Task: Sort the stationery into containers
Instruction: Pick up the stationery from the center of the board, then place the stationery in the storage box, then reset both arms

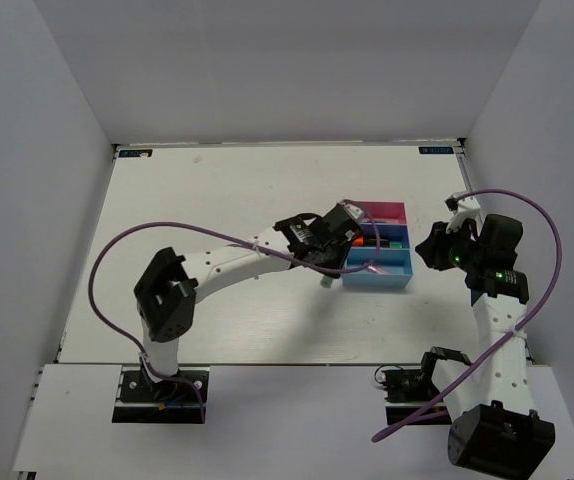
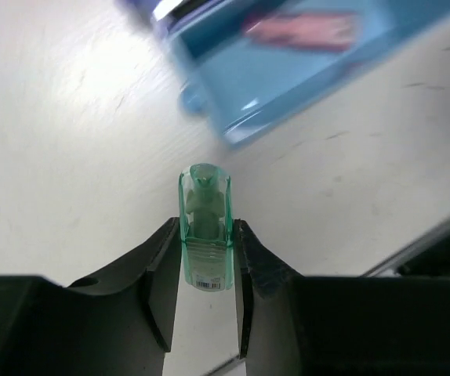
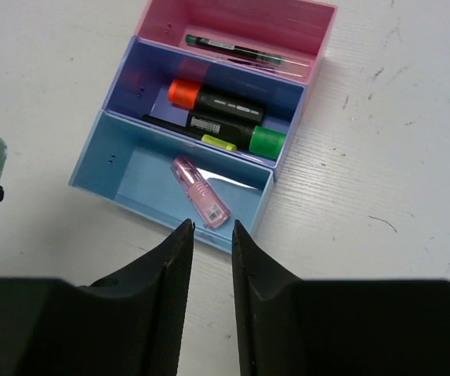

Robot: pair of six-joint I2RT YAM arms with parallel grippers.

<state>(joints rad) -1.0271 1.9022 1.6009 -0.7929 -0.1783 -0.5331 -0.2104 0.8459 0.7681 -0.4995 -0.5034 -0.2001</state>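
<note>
My left gripper [image 2: 205, 233] is shut on a pale green stubby marker [image 2: 204, 196], held just left of the light blue tray [image 2: 288, 86]; the top view shows it there too [image 1: 319, 268]. Three joined trays sit in a row. The pink tray [image 3: 233, 19] holds a thin dark pen [image 3: 233, 51]. The dark blue tray [image 3: 143, 82] holds an orange-black marker [image 3: 217, 98], a black marker with green cap and a thin black pen with yellow end. The light blue tray [image 3: 143, 176] holds a pink marker [image 3: 200, 192]. My right gripper [image 3: 212, 227] is open and empty, just right of the trays.
The trays [image 1: 392, 210] stand right of the table's centre, between both arms. The left arm's purple cable [image 1: 167, 228] loops over the left half. White walls enclose the table on three sides. The right arm [image 1: 487, 260] stands just right of the trays.
</note>
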